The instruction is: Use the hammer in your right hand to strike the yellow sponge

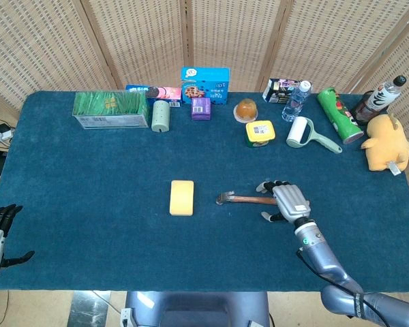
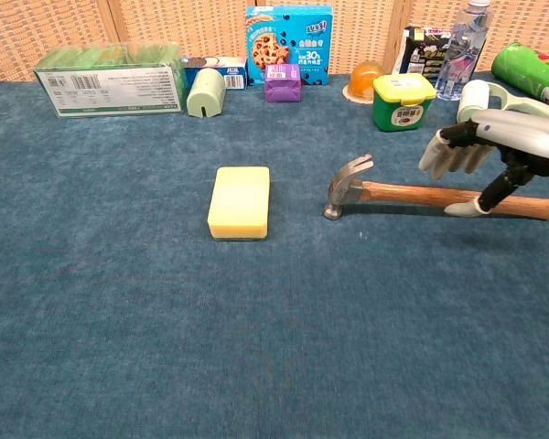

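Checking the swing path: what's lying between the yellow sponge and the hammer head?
Nothing: only bare blue cloth separates the yellow sponge from the hammer head, clearest in the chest view.

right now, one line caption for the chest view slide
Right hand hovers open over the hammer handle, yellow sponge waiting alongside.
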